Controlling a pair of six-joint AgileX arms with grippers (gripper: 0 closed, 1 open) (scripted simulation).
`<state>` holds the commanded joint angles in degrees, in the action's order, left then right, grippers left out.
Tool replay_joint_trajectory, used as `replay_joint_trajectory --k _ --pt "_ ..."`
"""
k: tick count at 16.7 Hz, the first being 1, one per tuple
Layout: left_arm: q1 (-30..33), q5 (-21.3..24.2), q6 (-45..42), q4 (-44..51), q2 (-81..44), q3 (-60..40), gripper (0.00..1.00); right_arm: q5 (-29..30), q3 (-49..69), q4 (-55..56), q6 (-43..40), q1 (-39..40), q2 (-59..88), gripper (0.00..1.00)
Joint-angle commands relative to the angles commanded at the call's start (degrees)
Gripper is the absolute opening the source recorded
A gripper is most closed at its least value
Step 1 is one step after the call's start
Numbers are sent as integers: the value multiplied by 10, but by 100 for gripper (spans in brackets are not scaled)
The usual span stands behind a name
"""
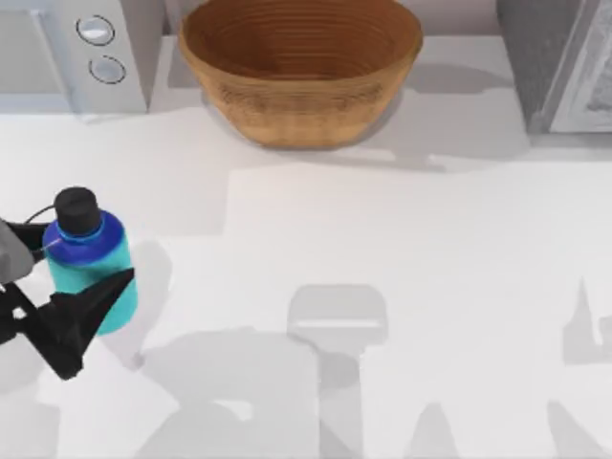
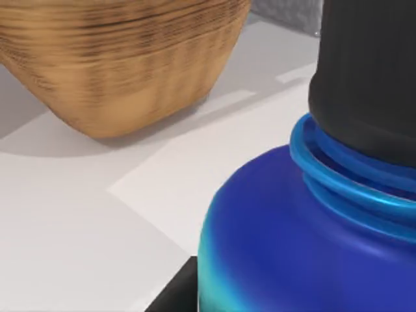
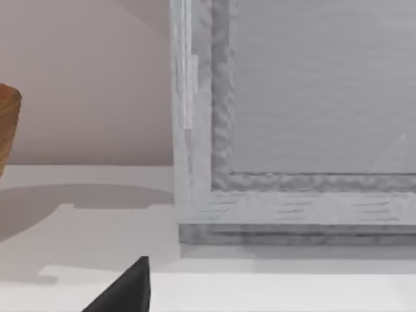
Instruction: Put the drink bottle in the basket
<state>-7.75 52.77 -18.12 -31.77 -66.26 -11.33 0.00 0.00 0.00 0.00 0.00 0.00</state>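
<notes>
Drink bottle (image 1: 89, 263) stands upright on the white tabletop (image 1: 402, 249) at the left side, toward the near edge. Its body is turquoise, its shoulder dark blue, and a black screw cap (image 1: 76, 207) tops it, with a thin dark loop strap (image 1: 36, 214) curving off to the left of the cap. From the left wrist view the bottle (image 2: 305, 240) sits very close, with the blue shoulder, the ringed blue neck and the black cap (image 2: 367, 71) above it.

At the bottle is the left pincer (image 1: 72, 306), coming in from the left edge. One black finger (image 1: 96, 298) lies across the near right part of the turquoise body, and the rest of the pincer reaches back toward the near left. A second dark finger tip (image 2: 174, 292) shows beside the upper body of the bottle in the left wrist view. The left pincer looks placed around the bottle, but I cannot tell whether it is clenched on it or released.

The basket (image 1: 300, 67), a large round tan-brown wicker bowl with ribbed rings inside, sits at the far middle of the tabletop, well apart from the bottle. Its woven outer wall (image 2: 123, 62) appears beyond the bottle in the left wrist view.

A grey box with two round dials (image 1: 86, 48) stands at the far left, and a grey framed cabinet (image 1: 559, 62) at the far right. The right wrist view faces that cabinet (image 3: 292, 130), with a black finger (image 3: 127, 289) of the right pincer against the tabletop; I cannot tell its state.
</notes>
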Motion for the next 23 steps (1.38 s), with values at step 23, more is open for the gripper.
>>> replay_joint_trajectory --k 23 --pt "-4 20 -3 232 0 -246 0 0 0 0 0 0 0 100"
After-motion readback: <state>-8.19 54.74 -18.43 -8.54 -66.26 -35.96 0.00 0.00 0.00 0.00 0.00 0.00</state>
